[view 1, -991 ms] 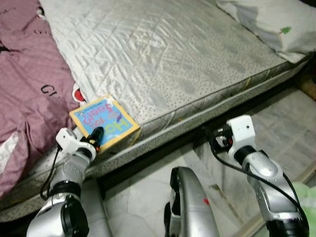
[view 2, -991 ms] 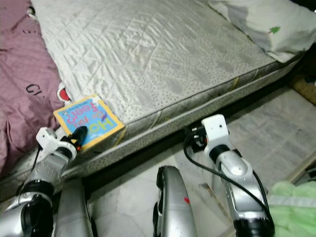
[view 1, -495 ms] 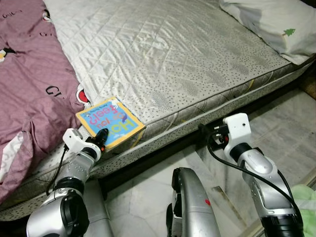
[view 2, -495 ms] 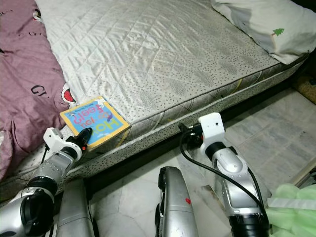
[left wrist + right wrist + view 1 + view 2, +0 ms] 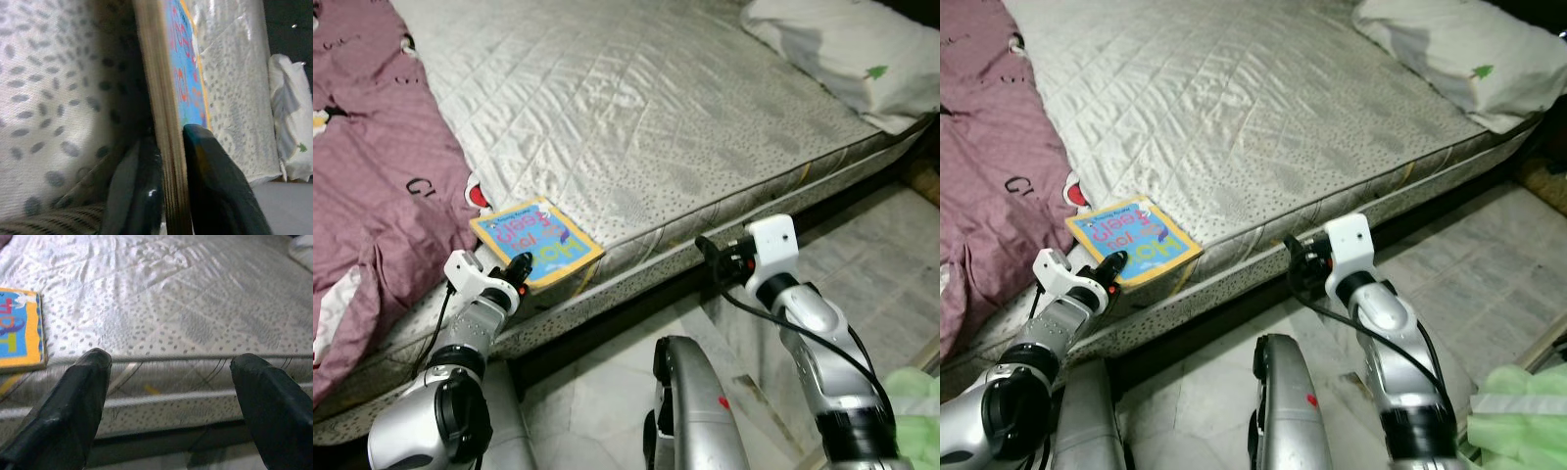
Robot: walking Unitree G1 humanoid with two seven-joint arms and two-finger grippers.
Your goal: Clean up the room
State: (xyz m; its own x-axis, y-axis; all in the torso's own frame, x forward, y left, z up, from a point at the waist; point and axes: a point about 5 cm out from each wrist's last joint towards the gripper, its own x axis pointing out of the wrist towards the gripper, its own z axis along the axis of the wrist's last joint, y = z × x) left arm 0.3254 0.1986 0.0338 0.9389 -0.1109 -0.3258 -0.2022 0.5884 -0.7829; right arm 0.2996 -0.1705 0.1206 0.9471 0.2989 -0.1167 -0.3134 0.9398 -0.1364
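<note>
Book: children's board book (image 5: 536, 243), blue cover with yellow border; held tilted at the near edge of the mattress (image 5: 656, 108), lower left of centre in the head views, one corner touching the purple blanket (image 5: 372, 176)
Left gripper (image 5: 519, 269): at the book's near edge; the wrist view shows one finger (image 5: 215, 181) over the cover and the other beneath, clamped on the book's thickness
Right gripper (image 5: 171, 401): fingers spread wide, holding nothing; hovers beside the mattress side, right of centre
Step in hand: securing the book for removal from the bed
Next move: lift and draw the book clear of the mattress edge; keep the pinch firm, since only the edge is held
Pillow (image 5: 842, 49): upper right, untouched
</note>
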